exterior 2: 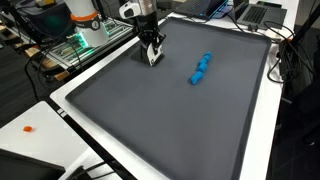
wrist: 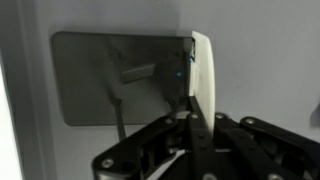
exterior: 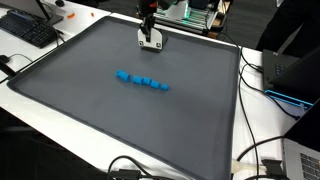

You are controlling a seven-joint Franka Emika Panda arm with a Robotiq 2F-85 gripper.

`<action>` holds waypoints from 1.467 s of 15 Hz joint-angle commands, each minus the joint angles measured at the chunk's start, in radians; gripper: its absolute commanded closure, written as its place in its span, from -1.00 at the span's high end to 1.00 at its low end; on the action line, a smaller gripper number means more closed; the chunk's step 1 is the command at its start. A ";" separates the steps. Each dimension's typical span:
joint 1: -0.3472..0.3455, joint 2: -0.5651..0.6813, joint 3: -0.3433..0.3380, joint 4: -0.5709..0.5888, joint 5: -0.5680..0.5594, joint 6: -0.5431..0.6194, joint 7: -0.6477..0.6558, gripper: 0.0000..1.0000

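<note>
My gripper (exterior: 150, 38) (exterior 2: 151, 52) hangs low over the far edge of a large dark grey mat (exterior: 90, 110) (exterior 2: 180, 125). In the wrist view the fingers (wrist: 198, 122) are shut on a thin white flat piece (wrist: 203, 70), seen edge-on and sticking out beyond the fingertips. In both exterior views the white piece shows under the gripper, at or just above the mat. A short row of small blue blocks (exterior: 141, 80) (exterior 2: 201, 68) lies on the mat's middle, well apart from the gripper.
A white table rim surrounds the mat. A black keyboard (exterior: 30, 28) lies at one corner. Black cables (exterior: 255, 150) run along one side. Green-lit equipment (exterior 2: 80, 42) stands behind the arm. A laptop (exterior 2: 262, 12) and a small orange bit (exterior 2: 28, 128) sit off the mat.
</note>
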 commanded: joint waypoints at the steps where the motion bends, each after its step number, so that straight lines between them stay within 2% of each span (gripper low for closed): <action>1: -0.002 0.003 0.006 -0.012 0.006 0.019 0.007 -0.98; 10: 0.003 0.031 0.007 -0.004 0.014 0.044 0.024 -0.98; 17: 0.010 0.048 0.015 0.005 0.111 0.036 -0.021 -0.98; 22: 0.012 0.047 0.020 0.012 0.134 0.028 -0.091 -0.98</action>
